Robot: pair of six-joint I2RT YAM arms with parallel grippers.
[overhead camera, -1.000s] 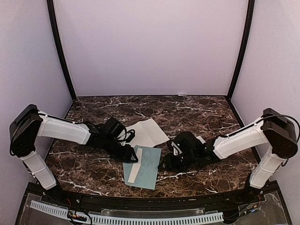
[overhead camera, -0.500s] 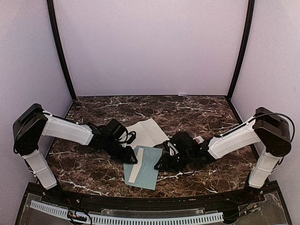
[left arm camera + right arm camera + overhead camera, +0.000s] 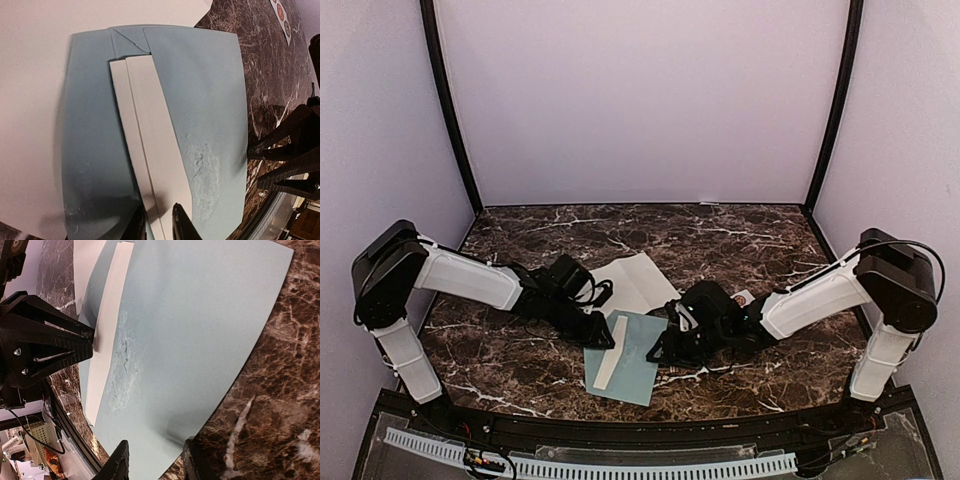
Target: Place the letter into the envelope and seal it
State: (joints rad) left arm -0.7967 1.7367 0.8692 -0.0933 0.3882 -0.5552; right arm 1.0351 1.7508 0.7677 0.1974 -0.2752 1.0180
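Here's the envelope [image 3: 638, 362], pale teal, lying flat on the dark marble table [image 3: 740, 240] near the front edge, right between the two arms. Its far end overlaps a white sheet of paper [image 3: 638, 280]. A whitish band [image 3: 150, 145] with a crease down its length runs along the envelope; I can't tell whether it's the flap turned back or something else.

The left gripper [image 3: 159, 221] is low at the middle of that band, jaws drawn narrow with the band showing in the slim gap. Is it pinching? Can't tell from here. On the other side, the right gripper [image 3: 156, 458] sits at the envelope's long edge, jaws partly apart and straddling that edge, with nothing clamped. A sticker strip [image 3: 281, 14] lies on the marble well away from the envelope.
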